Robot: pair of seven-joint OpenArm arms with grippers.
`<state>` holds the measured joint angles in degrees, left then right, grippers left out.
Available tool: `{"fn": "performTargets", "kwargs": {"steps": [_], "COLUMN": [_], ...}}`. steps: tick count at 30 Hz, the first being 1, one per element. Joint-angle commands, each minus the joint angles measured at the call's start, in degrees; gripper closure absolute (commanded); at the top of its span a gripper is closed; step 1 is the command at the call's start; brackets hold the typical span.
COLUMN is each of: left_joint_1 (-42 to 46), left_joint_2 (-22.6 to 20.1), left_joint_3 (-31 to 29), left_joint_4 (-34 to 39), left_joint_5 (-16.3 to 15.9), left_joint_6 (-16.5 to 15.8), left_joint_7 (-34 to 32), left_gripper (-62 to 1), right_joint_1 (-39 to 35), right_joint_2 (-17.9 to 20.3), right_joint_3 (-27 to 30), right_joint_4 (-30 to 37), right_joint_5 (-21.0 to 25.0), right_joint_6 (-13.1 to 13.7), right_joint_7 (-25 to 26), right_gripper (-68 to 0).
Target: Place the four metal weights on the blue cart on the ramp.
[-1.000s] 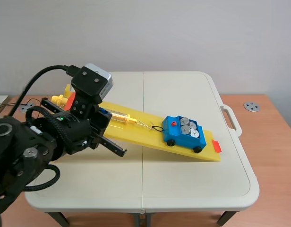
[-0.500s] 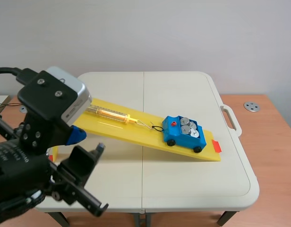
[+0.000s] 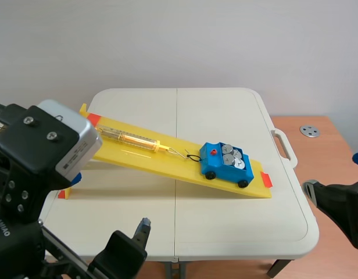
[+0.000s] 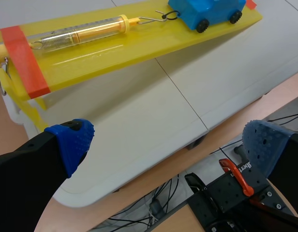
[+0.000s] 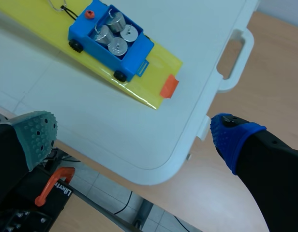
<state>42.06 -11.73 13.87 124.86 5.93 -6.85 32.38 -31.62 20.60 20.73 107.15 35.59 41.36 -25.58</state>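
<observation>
White table [image 3: 225, 224] — yellow ramp [image 3: 170, 164] atop

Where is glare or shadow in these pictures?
Left wrist view: a bright streak of glare on the yellow ramp beside the spring scale. Scene view: the ramp casts a soft shadow on the table. Right wrist view: the metal weights shine.

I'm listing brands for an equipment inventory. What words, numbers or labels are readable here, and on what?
"Libert", cut off at its end: white letters on the black clamp, right wrist view.
"ibert", partly hidden: white letters on the second clamp, left wrist view.
Spring scale: markings too small to read.
Left arm: white letters, cut off, unreadable.
Blue cart and weights: no text seen.
</observation>
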Motion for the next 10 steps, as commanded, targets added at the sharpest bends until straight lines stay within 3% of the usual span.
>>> {"fn": "performTargets", "kwargs": {"steps": [1, 10], "left_joint_1": [0.09, -0.02], "left_joint_2": [0.42, 0.42], "left_joint_3": [-1.07, -1.07], "left_joint_4": [3.89, 3.78], "left_joint_5": [-2.29, -2.29], "left_joint_6": [3.17, 3.15], "left_joint_7": [-6.12, -8.81], "left_gripper": [-62.3, -62.3], "right_joint_1": [0.98, 0.98], "right_joint_2": [1.62, 1.62], "right_joint_3": [1.53, 1.36], "right_joint_4": [6.05, 6.05], "right_joint_5": [4.92, 4.94], "right_joint_6": [1.09, 1.09], "right_joint_7": [7.30, 7.32], "right_gripper": [-66.1, -66.1]}}
